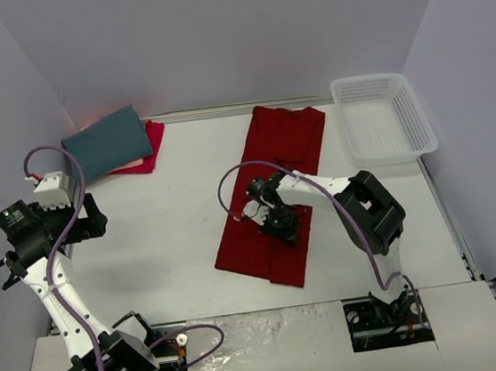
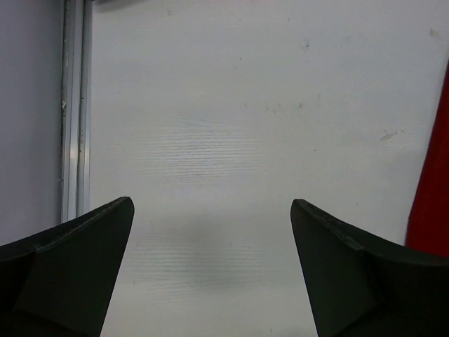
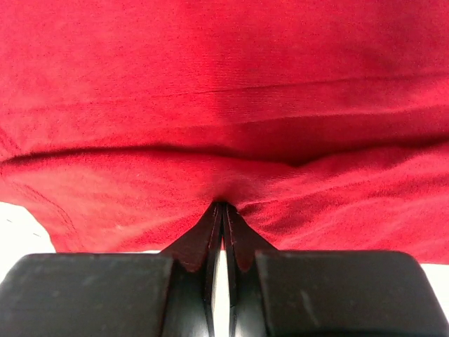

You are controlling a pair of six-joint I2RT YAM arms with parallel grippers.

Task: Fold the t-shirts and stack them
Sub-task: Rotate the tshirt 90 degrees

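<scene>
Pinching the red shirt at frame centre, the right pincer is closed on its cloth, while the left pincer hangs open. The teal shirt and pink shirt lie stacked upper left. The red one looks only half folded.

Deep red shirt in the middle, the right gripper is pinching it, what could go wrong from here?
1. The right gripper is shut on only a small pucker of the deep red shirt, right at its tips; it could slip out, or only the top layer may lift.
2. The left gripper is open over the table, off the shirt; with nothing pinning it, a pull might drag or skew the whole shirt.
</scene>
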